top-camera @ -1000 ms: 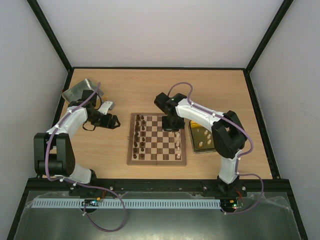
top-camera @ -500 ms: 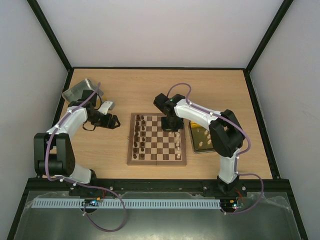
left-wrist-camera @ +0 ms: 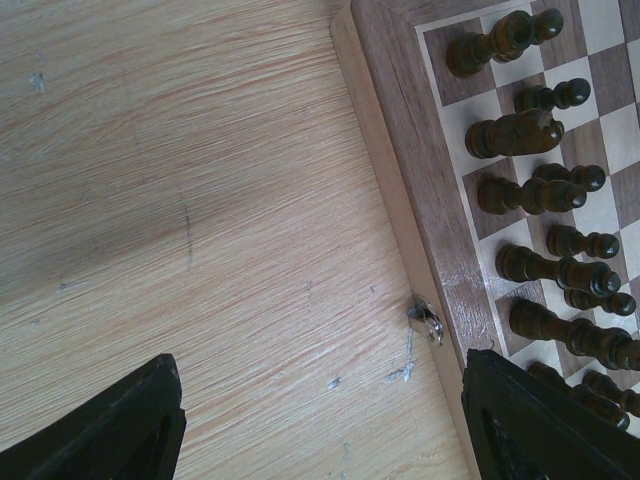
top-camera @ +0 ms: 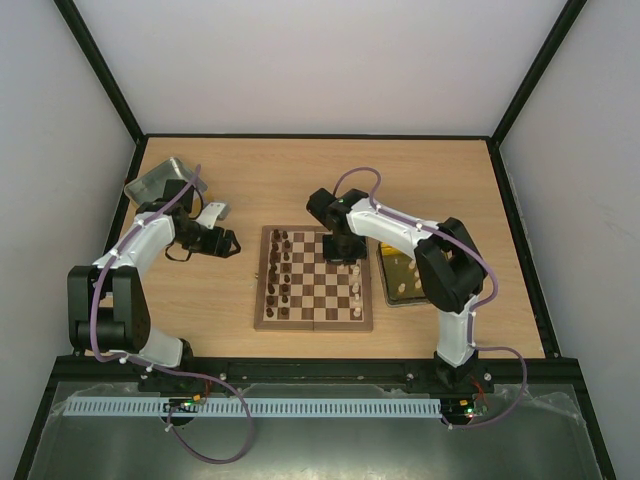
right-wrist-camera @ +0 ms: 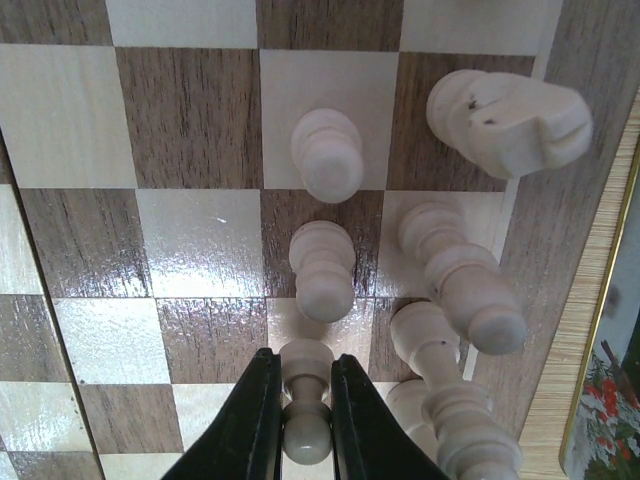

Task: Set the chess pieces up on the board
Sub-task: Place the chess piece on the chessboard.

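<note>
The board point(top-camera: 313, 324) lies mid-table, with dark chess pieces point(top-camera: 280, 270) in two columns along its left side and cream chess pieces point(top-camera: 356, 290) along its right. My right gripper point(top-camera: 346, 257) is low over the board's right side. In the right wrist view it point(right-wrist-camera: 303, 372) is shut on a cream pawn point(right-wrist-camera: 305, 438) standing on a square. Two more cream pawns point(right-wrist-camera: 325, 155) line up ahead of it, and a cream knight point(right-wrist-camera: 510, 120) and taller pieces point(right-wrist-camera: 460, 275) stand to the right. My left gripper point(top-camera: 236, 243) hangs open over bare table left of the board point(left-wrist-camera: 400, 130), holding nothing.
A yellow-sided tray point(top-camera: 392, 262) with cream pieces sits just right of the board, partly under my right arm. A silver tin point(top-camera: 155, 180) stands at the back left. The board's metal latch point(left-wrist-camera: 428, 320) sticks out on its left edge.
The right arm's elbow has swung slightly left while its gripper stays shut on the pawn at the same spot. The left arm has not moved.
</note>
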{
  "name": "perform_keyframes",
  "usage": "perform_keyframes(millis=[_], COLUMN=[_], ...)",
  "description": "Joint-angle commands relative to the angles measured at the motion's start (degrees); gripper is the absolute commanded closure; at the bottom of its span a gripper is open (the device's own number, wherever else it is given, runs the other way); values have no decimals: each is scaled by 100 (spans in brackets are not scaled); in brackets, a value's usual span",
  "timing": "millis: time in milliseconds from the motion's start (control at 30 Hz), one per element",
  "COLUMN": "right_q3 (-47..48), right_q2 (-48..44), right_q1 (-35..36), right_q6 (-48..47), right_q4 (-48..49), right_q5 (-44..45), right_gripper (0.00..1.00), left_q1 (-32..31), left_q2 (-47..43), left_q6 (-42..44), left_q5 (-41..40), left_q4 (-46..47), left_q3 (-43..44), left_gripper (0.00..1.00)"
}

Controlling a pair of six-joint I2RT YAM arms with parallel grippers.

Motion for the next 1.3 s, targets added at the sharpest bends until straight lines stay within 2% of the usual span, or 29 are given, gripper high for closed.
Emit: perform_keyframes(millis=[0,333,1267], right_q3=[-54,-35,617], right_q2=[104,136,-125], right_q1=[-19,-26,-74], right_q6=[-66,-76,-140], right_q4=[-59,-55,-675], right_q5=[140,141,404], right_gripper=[90,85,83], left_q1=[-17,-17,-17], left_q2=[-78,-69,-107], left_q6=[-23,-14,-11], left_q5=[43,51,50], left_q4=[-16,-16,-23], left_q3=[-74,-74,-72], left_gripper=[24,24,24])
